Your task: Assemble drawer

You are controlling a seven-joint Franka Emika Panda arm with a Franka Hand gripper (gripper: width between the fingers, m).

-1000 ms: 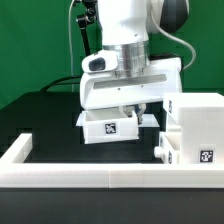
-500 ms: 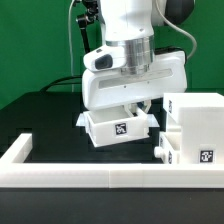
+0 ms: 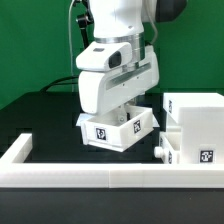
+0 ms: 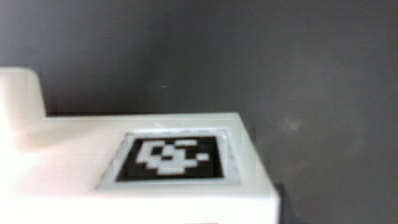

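A small white open-top tray [image 3: 118, 130] with black-and-white tags sits under my hand, turned so one corner faces the exterior camera. My gripper [image 3: 121, 106] reaches down into it; the fingertips are hidden by the hand and the tray wall, and the tray turns with the hand, so it is shut on the tray. The tall white casing [image 3: 196, 118] stands at the exterior view's right, a tag low on its front. A second small tray [image 3: 168, 150] shows at the casing's foot. The wrist view shows the tray's white face [image 4: 71, 150] and a tag [image 4: 173, 157] close up; no fingers show.
A long low white rail [image 3: 100, 178] borders the black table [image 3: 50, 125] along the front and the exterior view's left. A green wall stands behind. The casing stands close beside the held tray.
The hand has turned about its vertical axis and risen slightly. The tray turned with it and now shows two tagged faces instead of one.
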